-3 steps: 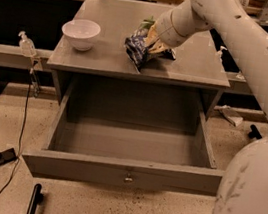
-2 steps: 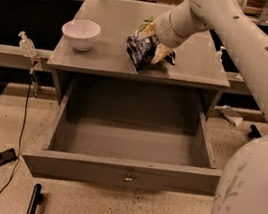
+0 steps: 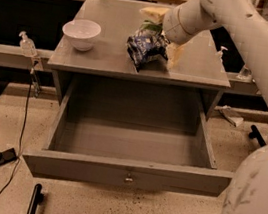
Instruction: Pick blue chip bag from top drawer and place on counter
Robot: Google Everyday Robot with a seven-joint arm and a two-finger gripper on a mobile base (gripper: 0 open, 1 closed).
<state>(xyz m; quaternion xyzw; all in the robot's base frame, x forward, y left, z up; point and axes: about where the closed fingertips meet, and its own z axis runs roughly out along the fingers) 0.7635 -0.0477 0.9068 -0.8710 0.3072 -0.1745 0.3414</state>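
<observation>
On the counter (image 3: 101, 56), to the right of the white bowl (image 3: 81, 32) as the camera faces it, we see the blue chip bag (image 3: 143, 47) lying crumpled on the grey top; the gripper (image 3: 163, 35) sits on the side of the bag away from the bowl, its pale fingers (image 3: 173, 56) spread wide, one beyond the bag and one nearer us; we judge the hold released, with the bag resting on its own weight. Below the bowl and towards us the top drawer (image 3: 129, 171) stands pulled fully out, and we see nothing inside it; the placing step looks all but done. We judge that the next move calls for a straight lift of the gripper up and away from the bowl, with the jaws kept wide so that no pad snags the foil and drags the bag towards the counter's edge. Counting: one blue chip bag; one white bowl; one top drawer with one knob (image 3: 128, 178); one arm (image 3: 247, 31) with one gripper; two pump bottles, one (image 3: 27, 44) lower than the bowl and to its left, one (image 3: 222, 52) far right of the bowl, past the counter's edge.
</observation>
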